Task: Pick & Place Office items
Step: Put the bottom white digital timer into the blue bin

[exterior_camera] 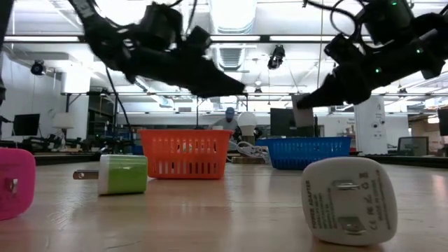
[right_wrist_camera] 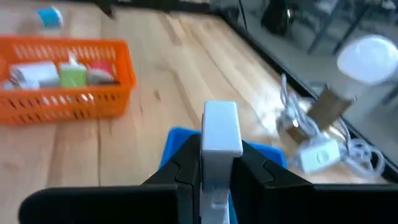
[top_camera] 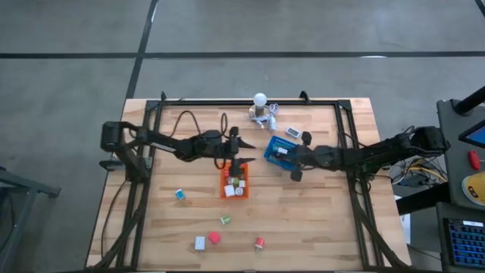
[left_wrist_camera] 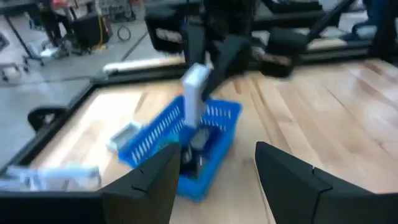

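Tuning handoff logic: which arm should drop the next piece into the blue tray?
Right. The right gripper already has its fingers shut on a white block directly above the blue tray. The left gripper is open and empty over the orange tray.

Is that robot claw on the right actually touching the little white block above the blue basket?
Touching. In the right wrist view, the right gripper has a dark finger pressed against each side of the white block, holding it above the blue basket.
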Robot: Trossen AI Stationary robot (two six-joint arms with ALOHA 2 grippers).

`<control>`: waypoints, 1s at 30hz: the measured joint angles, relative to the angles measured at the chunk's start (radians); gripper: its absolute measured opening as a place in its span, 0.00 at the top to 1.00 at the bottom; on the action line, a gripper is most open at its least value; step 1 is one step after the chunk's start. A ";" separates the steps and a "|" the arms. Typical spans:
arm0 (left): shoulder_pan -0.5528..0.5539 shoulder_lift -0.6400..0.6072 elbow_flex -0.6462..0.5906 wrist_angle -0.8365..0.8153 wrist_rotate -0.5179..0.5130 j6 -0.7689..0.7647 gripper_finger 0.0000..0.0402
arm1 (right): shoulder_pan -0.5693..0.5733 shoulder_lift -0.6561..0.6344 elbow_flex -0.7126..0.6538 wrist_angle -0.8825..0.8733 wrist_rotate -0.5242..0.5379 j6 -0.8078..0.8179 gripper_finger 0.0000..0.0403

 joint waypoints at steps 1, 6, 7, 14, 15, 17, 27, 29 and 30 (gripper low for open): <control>-0.003 -0.025 -0.024 -0.012 -0.009 -0.007 0.47 | -0.001 0.000 0.011 -0.039 0.008 0.007 0.89; -0.024 -0.120 -0.120 -0.007 -0.063 -0.030 0.47 | -0.012 0.003 0.107 -0.282 0.013 0.051 0.89; -0.030 -0.138 -0.144 -0.009 -0.072 -0.034 0.47 | -0.014 0.003 0.127 -0.341 0.012 0.059 0.89; -0.043 -0.229 -0.242 -0.013 -0.130 -0.042 0.48 | -0.069 0.039 0.264 -0.630 -0.087 0.119 0.89; -0.043 -0.240 -0.248 -0.014 -0.131 -0.044 0.48 | -0.080 0.053 0.274 -0.650 -0.100 0.122 0.89; -0.044 -0.257 -0.255 -0.012 -0.130 -0.044 0.48 | -0.100 0.086 0.289 -0.660 -0.121 0.124 0.89; -0.047 -0.314 -0.256 -0.104 -0.136 -0.044 0.48 | -0.145 0.258 0.342 -0.667 -0.175 0.124 0.89; -0.047 -0.320 -0.255 -0.125 -0.150 -0.041 0.48 | -0.145 0.275 0.356 -0.676 -0.174 0.124 0.89; -0.047 -0.323 -0.255 -0.136 -0.153 -0.041 0.48 | -0.146 0.283 0.361 -0.677 -0.174 0.124 0.89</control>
